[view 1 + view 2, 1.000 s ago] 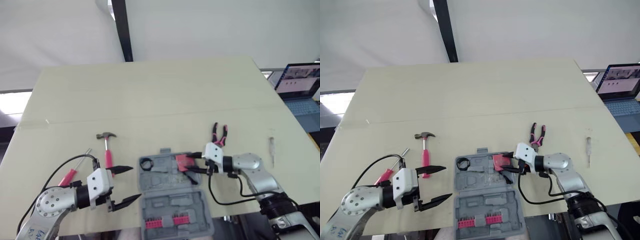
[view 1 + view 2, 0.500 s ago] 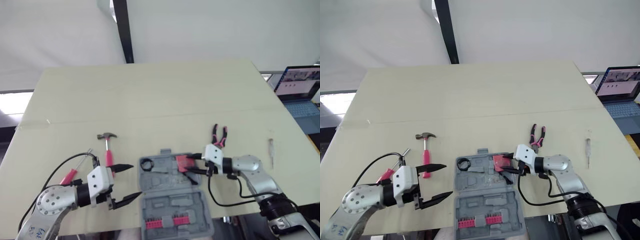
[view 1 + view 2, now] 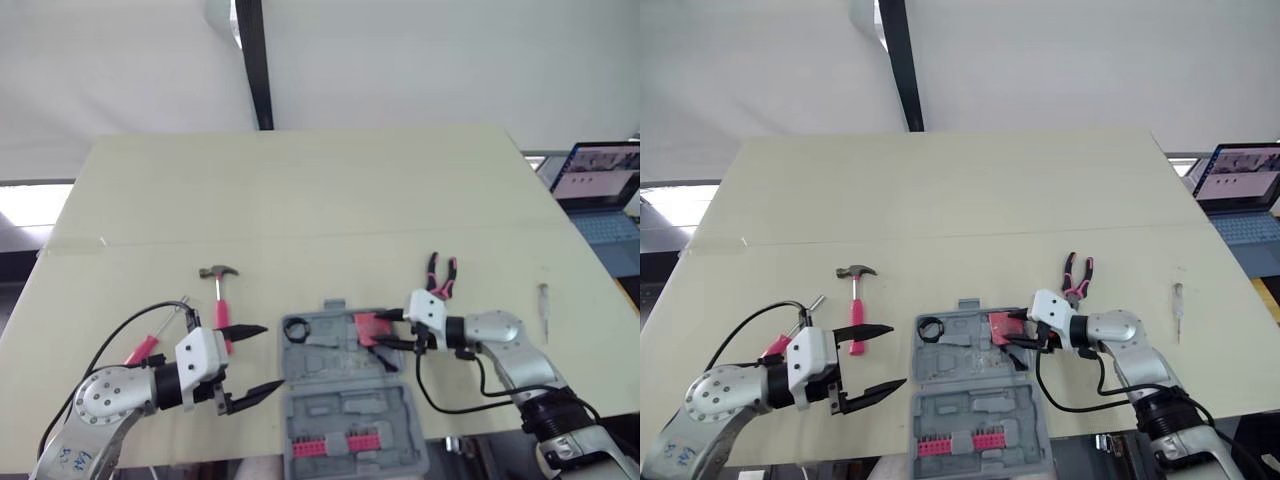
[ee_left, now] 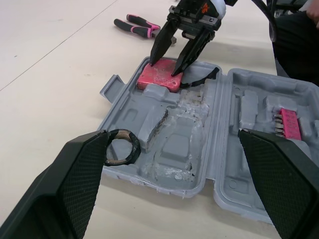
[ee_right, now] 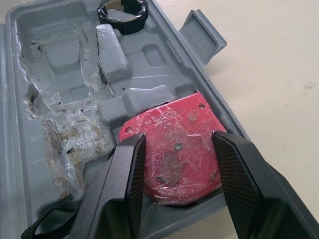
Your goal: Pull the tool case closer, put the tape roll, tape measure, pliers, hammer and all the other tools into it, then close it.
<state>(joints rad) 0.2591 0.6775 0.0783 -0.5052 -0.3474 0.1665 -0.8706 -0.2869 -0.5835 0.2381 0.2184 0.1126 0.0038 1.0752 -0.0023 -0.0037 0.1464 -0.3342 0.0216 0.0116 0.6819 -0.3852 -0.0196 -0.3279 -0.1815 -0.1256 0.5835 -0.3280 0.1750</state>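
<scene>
The grey tool case (image 3: 340, 400) lies open at the table's front edge. A black tape roll (image 3: 293, 326) sits in its far left pocket. The red tape measure (image 5: 174, 149) rests in the far right pocket, with my right gripper (image 3: 385, 331) shut on it, one finger on each side. My left gripper (image 3: 272, 357) hangs open just left of the case, holding nothing. The pink-handled hammer (image 3: 220, 292) lies on the table left of the case. The pink and black pliers (image 3: 440, 273) lie beyond my right gripper.
A red-handled screwdriver (image 3: 148, 347) lies at the left beside my left arm. A small screwdriver (image 3: 543, 300) lies at the far right. Pink bit strips (image 3: 325, 444) sit in the case's near half. A laptop (image 3: 600, 180) stands off the table's right edge.
The whole picture has shifted slightly, so the camera moved. Both grippers keep their places relative to the case, and the tape measure stays in its pocket.
</scene>
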